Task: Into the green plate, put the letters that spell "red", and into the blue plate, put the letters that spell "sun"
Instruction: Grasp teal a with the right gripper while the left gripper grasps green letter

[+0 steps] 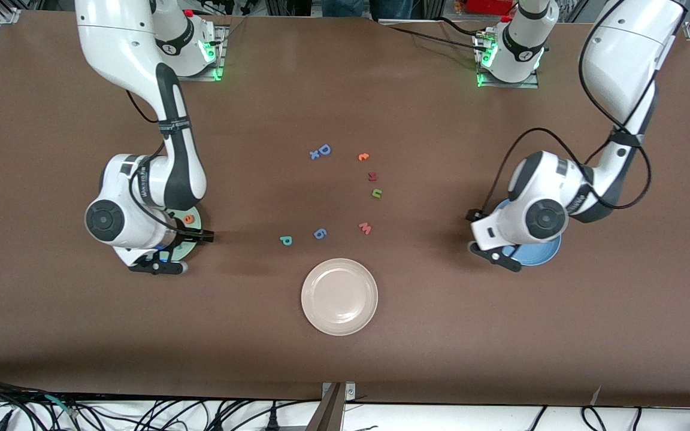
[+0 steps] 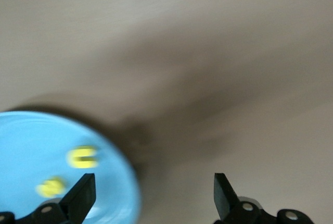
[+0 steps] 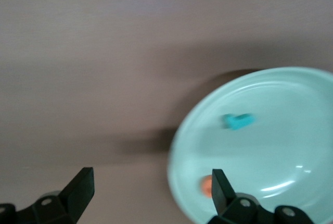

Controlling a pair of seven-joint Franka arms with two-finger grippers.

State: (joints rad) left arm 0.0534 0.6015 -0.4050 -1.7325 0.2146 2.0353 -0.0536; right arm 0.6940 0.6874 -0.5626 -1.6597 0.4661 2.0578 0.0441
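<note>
The green plate (image 1: 194, 220) lies at the right arm's end of the table, mostly under that arm. In the right wrist view the green plate (image 3: 270, 130) holds a teal "r" (image 3: 238, 121) and an orange "e" (image 3: 206, 186); the "e" (image 1: 188, 219) also shows in the front view. My right gripper (image 3: 152, 190) hangs open and empty over the plate's rim. The blue plate (image 1: 539, 254) lies under the left arm. It (image 2: 41, 156) holds a yellow "u" (image 2: 82, 157) and a yellow "s" (image 2: 51, 186). My left gripper (image 2: 155, 193) is open and empty over its rim. A teal "p"-shaped letter (image 1: 286, 240) and a green "n" (image 1: 376, 193) lie mid-table.
A cream plate (image 1: 339, 296) sits nearest the front camera. Loose mid-table letters: a blue "D" (image 1: 324, 149) with a small "x" (image 1: 314, 154), an orange curled letter (image 1: 363, 157), a dark red one (image 1: 372, 176), a pink "w" (image 1: 365, 228), a blue "6" (image 1: 320, 233).
</note>
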